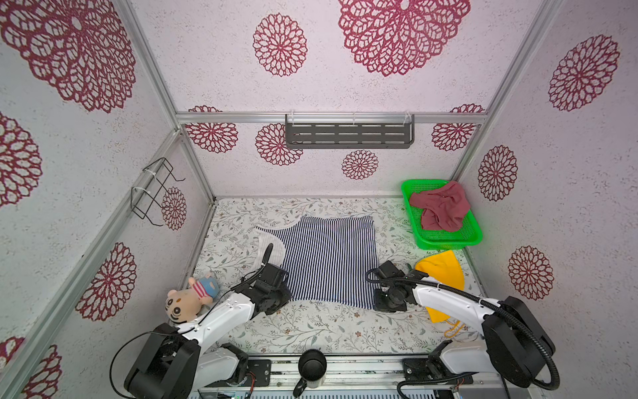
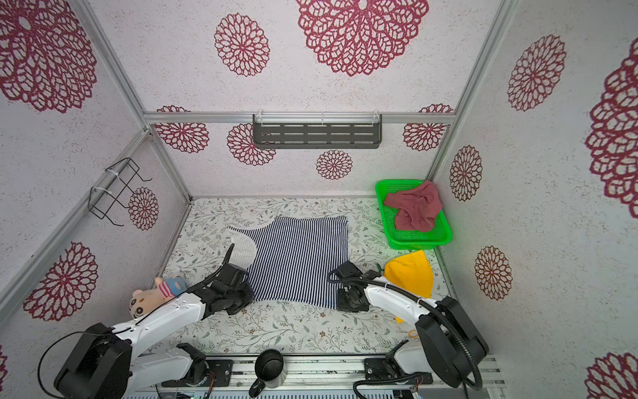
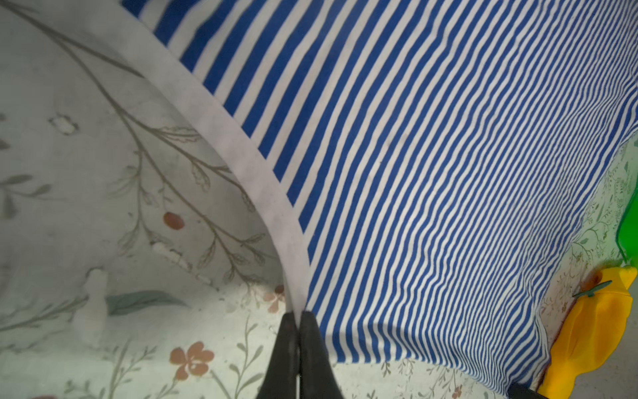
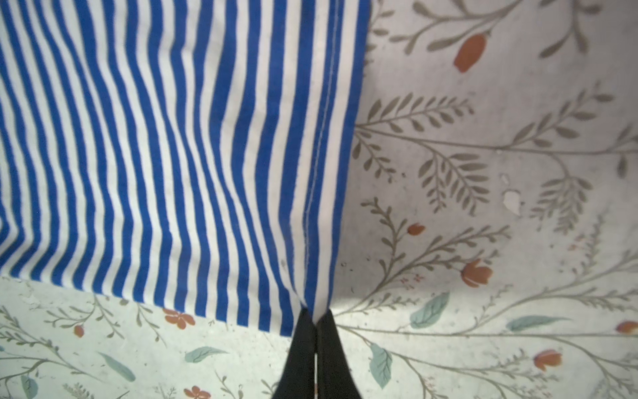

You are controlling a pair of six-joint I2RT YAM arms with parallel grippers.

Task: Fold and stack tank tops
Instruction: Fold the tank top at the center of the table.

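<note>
The navy-and-white striped tank top lies spread flat in the middle of the floral table, shown in both top views. My left gripper is shut on its white-trimmed edge at the near left corner. My right gripper is shut on the seamed near right corner of the same striped top. In both top views the wrist bodies hide the fingertips. The maroon tank top lies crumpled in the green basket, away from both grippers.
A yellow cloth lies beneath my right forearm, under the basket's near edge. A plush toy sits at the left wall beside my left arm. A black mug stands at the front rail. Walls close in three sides.
</note>
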